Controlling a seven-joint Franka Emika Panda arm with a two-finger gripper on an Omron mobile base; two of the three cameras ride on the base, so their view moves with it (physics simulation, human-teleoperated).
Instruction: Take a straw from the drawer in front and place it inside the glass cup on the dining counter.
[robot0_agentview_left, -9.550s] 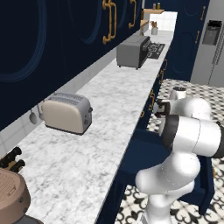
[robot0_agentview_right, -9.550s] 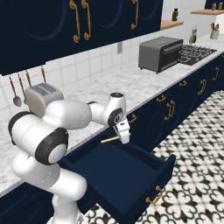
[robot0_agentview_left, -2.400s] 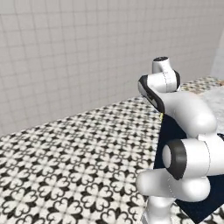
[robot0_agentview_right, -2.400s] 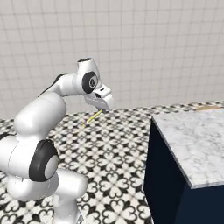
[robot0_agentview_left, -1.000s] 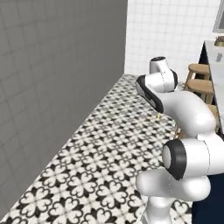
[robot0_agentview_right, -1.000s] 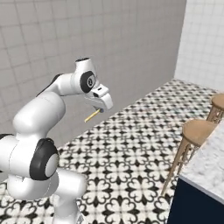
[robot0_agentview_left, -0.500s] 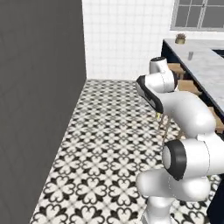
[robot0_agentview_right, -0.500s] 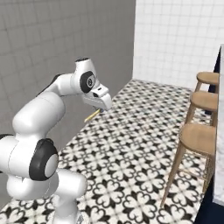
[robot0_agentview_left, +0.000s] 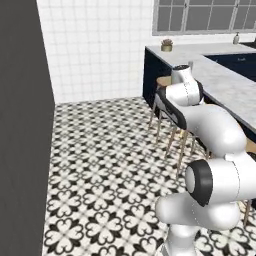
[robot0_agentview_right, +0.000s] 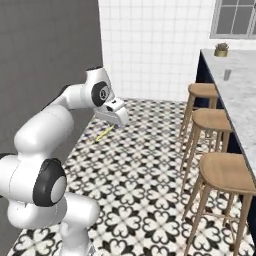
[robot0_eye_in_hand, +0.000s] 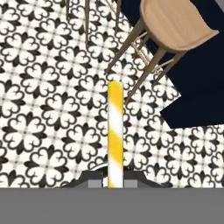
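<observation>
My gripper is shut on the straw, a thin yellow-and-white striped stick slanting down and left from the hand above the tiled floor. In the hand view the straw runs straight up from between my fingertips. The dining counter, white-grey marble on a navy base, runs along the right. The glass cup stands on it, small and clear, well away from my gripper. The counter also appears at the right of the left base view. The drawer is out of view.
Three wooden stools line the counter's near side; one stool lies ahead of the straw tip. A small tan pot with a plant sits at the counter's far end. A dark grey wall rises on the left. Patterned floor lies between.
The whole picture has swung as the base turned: the counter, stools and window now sit nearer and more central. The arm holds the same pose with the straw still gripped.
</observation>
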